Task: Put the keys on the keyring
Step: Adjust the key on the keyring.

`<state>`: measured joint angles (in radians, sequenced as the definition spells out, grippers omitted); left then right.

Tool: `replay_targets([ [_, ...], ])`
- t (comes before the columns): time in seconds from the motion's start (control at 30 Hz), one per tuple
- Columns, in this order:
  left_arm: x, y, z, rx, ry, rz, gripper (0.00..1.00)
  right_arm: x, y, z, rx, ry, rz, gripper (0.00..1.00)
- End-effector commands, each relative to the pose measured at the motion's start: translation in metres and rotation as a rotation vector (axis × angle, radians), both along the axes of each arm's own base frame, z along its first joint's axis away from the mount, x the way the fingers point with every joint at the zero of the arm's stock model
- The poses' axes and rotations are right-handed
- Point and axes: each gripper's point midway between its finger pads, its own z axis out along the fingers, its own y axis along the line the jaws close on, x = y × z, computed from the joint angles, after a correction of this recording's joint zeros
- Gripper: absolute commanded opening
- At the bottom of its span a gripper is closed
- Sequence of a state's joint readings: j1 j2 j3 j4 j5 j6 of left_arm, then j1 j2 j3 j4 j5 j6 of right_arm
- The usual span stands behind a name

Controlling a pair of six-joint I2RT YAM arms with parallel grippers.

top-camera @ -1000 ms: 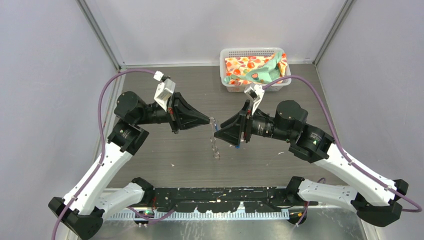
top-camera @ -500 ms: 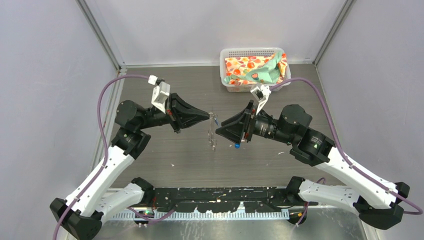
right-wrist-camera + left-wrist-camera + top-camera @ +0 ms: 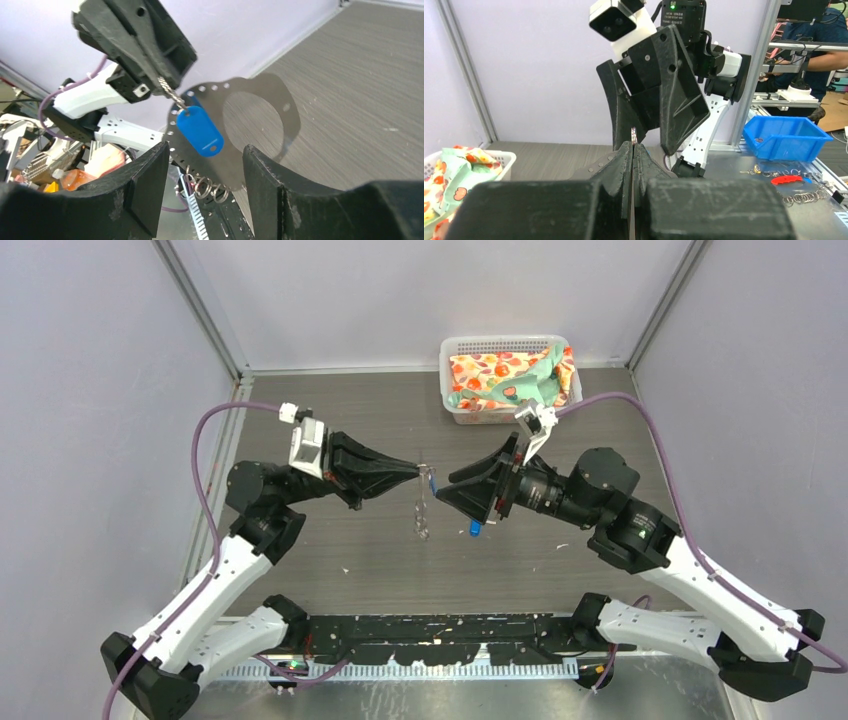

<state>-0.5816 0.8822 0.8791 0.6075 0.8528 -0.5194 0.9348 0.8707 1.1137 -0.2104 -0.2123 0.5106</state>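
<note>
The left gripper (image 3: 418, 473) was pinched fully shut on the thin, silvery, toothed-edged keyring (image 3: 289, 117), which hung above the wood-grain table (image 3: 330, 430) with a glossy, oval blue-headed key (image 3: 200, 131) dangling against it, while the right gripper (image 3: 205, 152) stood partly open, empty.

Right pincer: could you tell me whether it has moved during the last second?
Yes; judged against the white basket, the right pincer has shifted rightwards and slightly nearer to it.

Pale lilac walls (image 3: 400, 290), dark wood-grain table (image 3: 350, 530), aluminium corner posts (image 3: 200, 308)
</note>
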Motion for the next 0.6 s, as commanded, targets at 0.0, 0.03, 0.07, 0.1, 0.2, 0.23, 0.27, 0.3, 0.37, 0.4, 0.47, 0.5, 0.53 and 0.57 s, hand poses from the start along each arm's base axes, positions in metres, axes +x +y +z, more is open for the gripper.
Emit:
replay_targets([
  [0.0,-0.011,0.008,0.042,-0.103,-0.117,0.006,0.00,-0.013,-0.002,0.048,0.086,-0.127,0.060,0.61],
  [0.03,-0.011,0.008,0.044,-0.105,-0.115,0.006,0.00,-0.014,-0.002,0.050,0.089,-0.131,0.062,0.61],
  [0.07,-0.010,0.007,0.045,-0.107,-0.113,0.004,0.00,-0.013,-0.002,0.051,0.088,-0.135,0.060,0.61],
  [0.1,-0.010,0.007,0.046,-0.108,-0.112,0.002,0.00,-0.013,-0.002,0.053,0.087,-0.138,0.062,0.59],
  [0.2,-0.009,0.007,0.048,-0.110,-0.108,0.005,0.00,-0.015,0.003,0.055,0.082,-0.141,0.088,0.57],
  [0.23,-0.009,0.007,0.048,-0.109,-0.109,0.004,0.00,-0.016,0.003,0.056,0.082,-0.142,0.099,0.57],
  [0.27,-0.010,0.007,0.049,-0.110,-0.111,0.003,0.00,-0.016,0.006,0.055,0.076,-0.137,0.107,0.57],
  [0.3,-0.009,0.007,0.050,-0.111,-0.111,0.003,0.00,-0.016,0.008,0.054,0.074,-0.136,0.114,0.57],
  [0.37,-0.009,0.006,0.051,-0.111,-0.110,0.000,0.00,-0.014,0.011,0.052,0.066,-0.131,0.114,0.55],
  [0.4,-0.010,0.007,0.052,-0.112,-0.112,0.000,0.00,-0.013,0.012,0.051,0.064,-0.129,0.110,0.53],
  [0.47,-0.010,0.007,0.053,-0.114,-0.112,0.000,0.00,-0.010,0.012,0.049,0.061,-0.127,0.097,0.49],
  [0.5,-0.011,0.008,0.053,-0.114,-0.112,0.000,0.00,-0.008,0.013,0.049,0.060,-0.125,0.087,0.48],
  [0.53,-0.011,0.008,0.053,-0.114,-0.112,-0.002,0.00,-0.006,0.012,0.048,0.058,-0.123,0.080,0.48],
  [0.57,-0.011,0.008,0.053,-0.114,-0.111,-0.002,0.00,-0.005,0.013,0.047,0.057,-0.123,0.073,0.48],
])
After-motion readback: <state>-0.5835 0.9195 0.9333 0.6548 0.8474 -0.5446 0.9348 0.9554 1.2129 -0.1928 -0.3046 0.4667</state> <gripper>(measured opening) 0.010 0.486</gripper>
